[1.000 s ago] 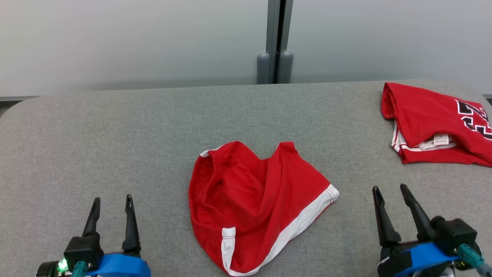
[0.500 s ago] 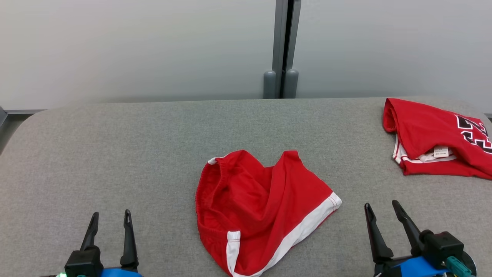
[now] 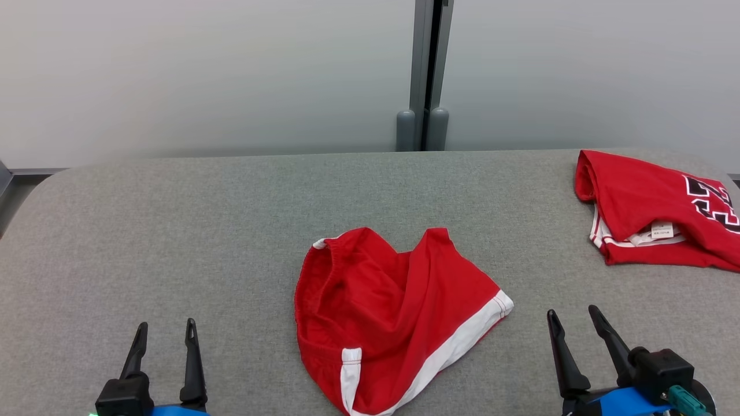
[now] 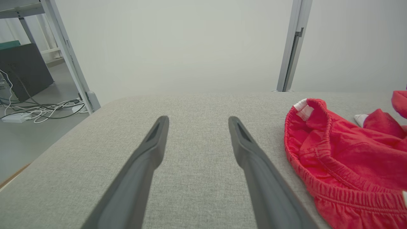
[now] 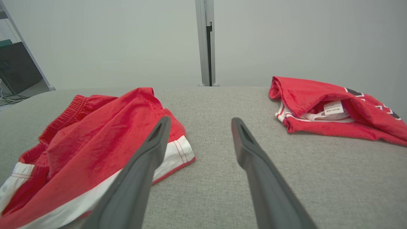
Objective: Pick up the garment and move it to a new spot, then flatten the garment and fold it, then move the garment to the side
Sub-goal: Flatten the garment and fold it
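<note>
Shorts (image 3: 393, 318): red with white trim; rumpled, lying mid-table, between the two arms
Left fingers (image 3: 192, 364): spread apart, holding nothing; above bare table (image 3: 173, 231), left of the shorts
Right fingers (image 3: 563, 358): spread apart, empty; just right of the shorts' white hem
Shirt (image 3: 647, 208): red, folded; far right corner

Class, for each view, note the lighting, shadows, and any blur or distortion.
Head view: soft even light, faint shadow beside the shorts, everything sharp. Left wrist view: wide-angle stretch, fingers loom large, posts lean. Right wrist view: same stretch, no glare, jersey sharp.
</note>
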Controlling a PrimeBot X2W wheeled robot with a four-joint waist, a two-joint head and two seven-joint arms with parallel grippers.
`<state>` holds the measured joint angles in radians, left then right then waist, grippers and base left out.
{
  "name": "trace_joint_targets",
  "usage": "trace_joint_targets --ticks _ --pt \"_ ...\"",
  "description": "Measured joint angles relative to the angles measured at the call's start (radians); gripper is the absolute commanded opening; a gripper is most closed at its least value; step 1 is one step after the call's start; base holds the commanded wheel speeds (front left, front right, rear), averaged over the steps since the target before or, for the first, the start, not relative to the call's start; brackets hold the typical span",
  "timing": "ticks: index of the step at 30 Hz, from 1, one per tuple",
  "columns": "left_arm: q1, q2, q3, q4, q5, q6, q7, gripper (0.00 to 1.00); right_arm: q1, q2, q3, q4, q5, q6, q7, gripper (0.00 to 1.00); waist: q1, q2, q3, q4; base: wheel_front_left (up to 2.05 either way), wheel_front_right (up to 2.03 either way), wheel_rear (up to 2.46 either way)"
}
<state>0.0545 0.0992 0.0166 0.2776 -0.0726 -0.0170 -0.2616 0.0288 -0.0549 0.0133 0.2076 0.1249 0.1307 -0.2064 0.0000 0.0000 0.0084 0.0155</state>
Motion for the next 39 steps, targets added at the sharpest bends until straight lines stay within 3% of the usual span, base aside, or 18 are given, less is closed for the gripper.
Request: trace_joint_targets --ticks 9,13,18,23,32,39 --pt "0.000 0.005 -0.015 0.003 -0.007 -0.002 0.000 1.00 0.001 0.001 0.004 0.007 0.000 0.000 0.007 1.00 0.0000 0.0000 0.002 -0.004 0.00 0.00 0.00" --pt "-0.025 0.000 -0.072 0.001 0.012 -0.028 0.005 1.00 -0.016 -0.005 0.012 0.031 -0.008 0.000 0.020 1.00 0.0000 0.0000 0.008 -0.006 0.00 0.00 0.00" --pt "-0.088 0.013 -0.173 0.012 0.033 -0.083 0.042 1.00 -0.085 -0.047 0.041 0.078 -0.012 0.000 0.032 1.00 0.0001 0.0001 0.022 -0.014 0.00 0.00 0.00" --pt "-0.129 0.037 -0.296 0.019 0.042 -0.107 0.111 1.00 -0.144 -0.077 0.070 0.136 -0.012 0.000 0.042 1.00 0.0001 0.0000 0.038 -0.021 0.00 0.00 0.00" --pt "-0.195 0.130 -0.573 -0.024 -0.067 -0.113 0.285 1.00 -0.192 -0.098 0.102 0.218 0.012 0.000 0.020 1.00 0.0002 0.0001 0.072 -0.026 0.00 0.00 0.00" --pt "-0.249 0.208 -0.715 -0.027 -0.174 -0.113 0.417 1.00 -0.221 -0.108 0.122 0.270 0.028 0.000 0.006 1.00 0.0002 0.0001 0.078 -0.040 0.00 0.00 0.00"
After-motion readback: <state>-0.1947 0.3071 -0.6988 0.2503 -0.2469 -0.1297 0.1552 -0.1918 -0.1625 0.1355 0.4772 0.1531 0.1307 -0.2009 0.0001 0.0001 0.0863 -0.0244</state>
